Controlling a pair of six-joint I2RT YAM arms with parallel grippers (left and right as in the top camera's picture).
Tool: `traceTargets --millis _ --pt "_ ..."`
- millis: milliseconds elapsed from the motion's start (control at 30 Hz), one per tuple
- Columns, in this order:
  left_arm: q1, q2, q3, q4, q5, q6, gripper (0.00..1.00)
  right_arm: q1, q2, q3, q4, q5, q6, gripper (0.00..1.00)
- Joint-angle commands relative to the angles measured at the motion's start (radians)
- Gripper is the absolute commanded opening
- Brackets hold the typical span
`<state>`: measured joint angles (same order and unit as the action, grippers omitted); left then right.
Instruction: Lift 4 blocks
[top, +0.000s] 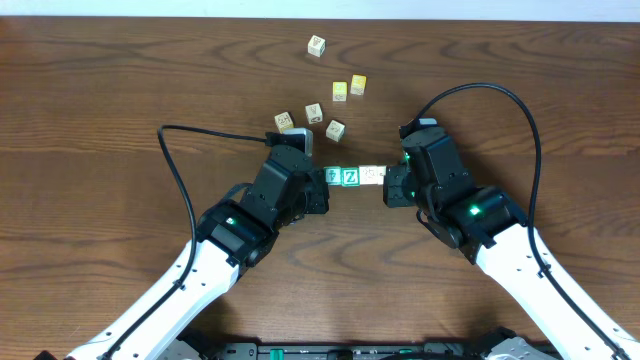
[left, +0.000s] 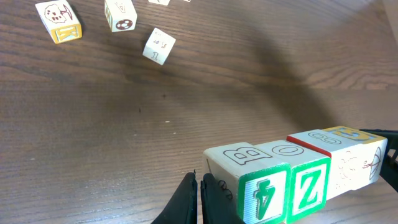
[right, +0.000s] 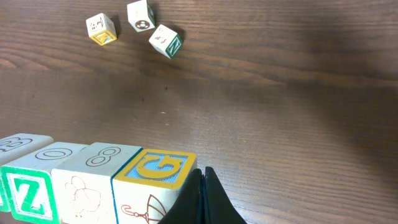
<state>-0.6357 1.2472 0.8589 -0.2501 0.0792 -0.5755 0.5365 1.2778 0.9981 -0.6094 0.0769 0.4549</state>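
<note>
Left fingers (left: 185, 205) and right fingers (right: 214, 202), each pinched shut, squeeze the row of four blocks (top: 350, 177) endwise between them.

My four blocks (top: 350, 177) stand in one straight row, side touching side. First comes a green block with a 4, then a green Z block (left: 309, 186), then a white block with a red drawing (right: 84, 194), then a block with a yellow-and-blue G on top (right: 155, 169).
</note>
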Motion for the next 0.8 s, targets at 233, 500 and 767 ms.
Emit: traceTargets --millis 233,500,767 --pt "-0.051 -0.016 0.076 0.053 0.223 0.006 0.07 0.093 0.003 0.03 0.037 -0.309 0.0 0.01" --pt "-0.051 -0.016 0.076 0.053 0.223 0.006 0.08 0.093 0.003 0.03 0.037 -0.3 0.0 0.01" --pt "-0.051 -0.011 0.076 0.054 0.223 0.006 0.07 0.093 0.004 0.03 0.037 -0.29 0.0 0.01"
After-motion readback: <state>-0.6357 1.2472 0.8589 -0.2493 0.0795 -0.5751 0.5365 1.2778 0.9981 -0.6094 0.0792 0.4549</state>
